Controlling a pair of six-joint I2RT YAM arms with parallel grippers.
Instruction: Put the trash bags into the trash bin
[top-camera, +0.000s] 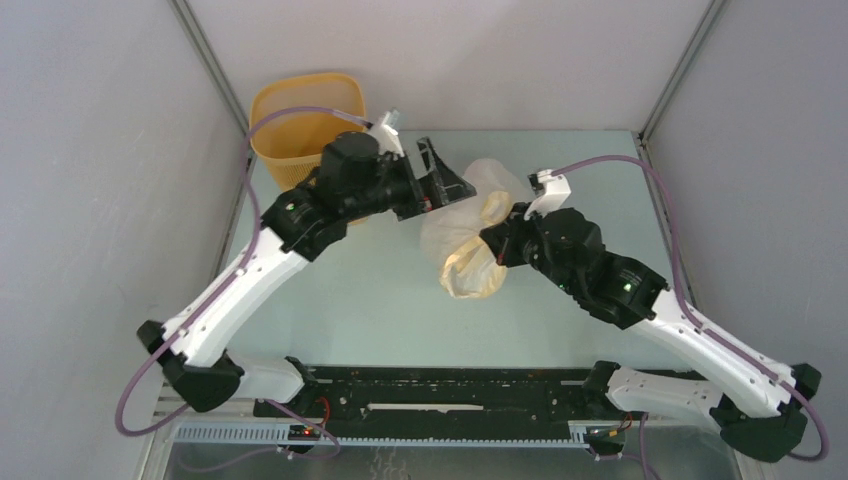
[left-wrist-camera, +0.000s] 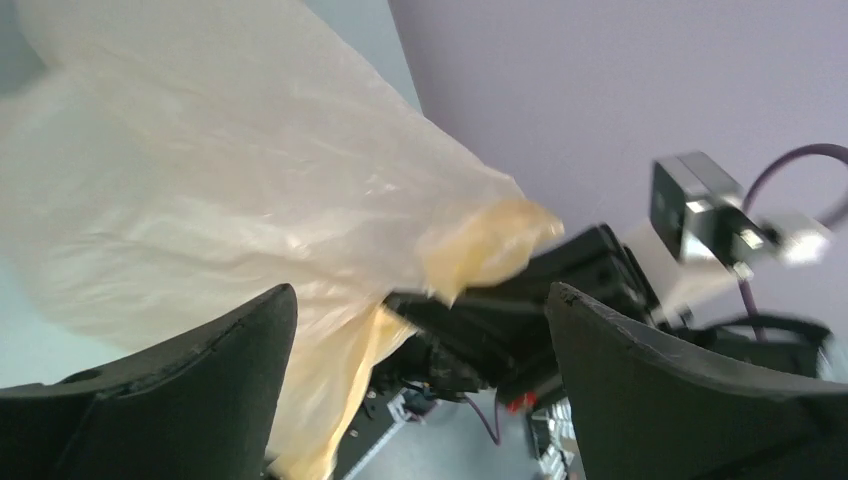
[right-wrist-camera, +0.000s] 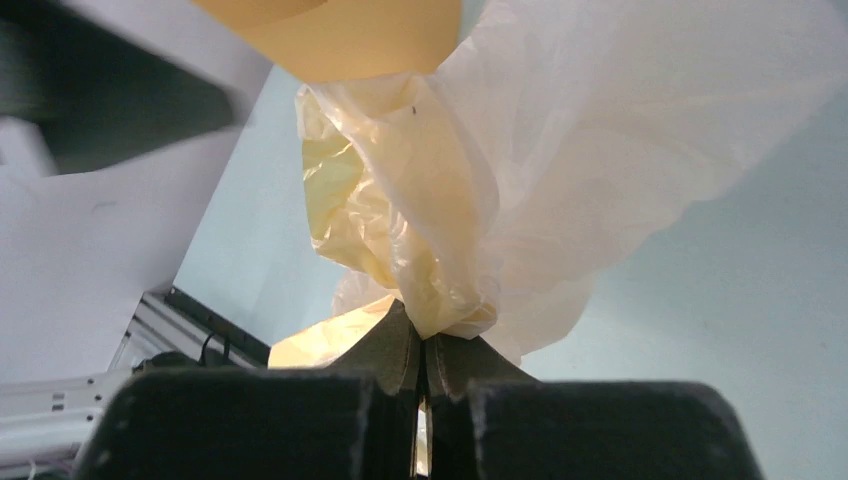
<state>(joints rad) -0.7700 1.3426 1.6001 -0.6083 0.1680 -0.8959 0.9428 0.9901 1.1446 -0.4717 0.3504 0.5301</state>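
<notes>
right arm reaches in bent and raised, right gripper (right-wrist-camera: 424, 350) pinched tight on the bunched neck of the thin, crinkly cream bag (top-camera: 470, 262), right of the ribbed orange bin (top-camera: 300, 110). left gripper (top-camera: 440, 182) sits between bin and bag, jaws spread wide, holding nothing.

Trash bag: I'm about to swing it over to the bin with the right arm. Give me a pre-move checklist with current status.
1. Right end effector shut on the trash bag at its bunched neck: ok.
2. Left end effector open: ok.
3. Left fingers free of the film: cannot tell; the bag drapes right beside one.
4. Trash bin upright at the far left corner: ok.
5. Route to the bin clear: not ok; the left arm reaches across between bag and bin.
6. Bag lifted off the table: cannot tell.
</notes>
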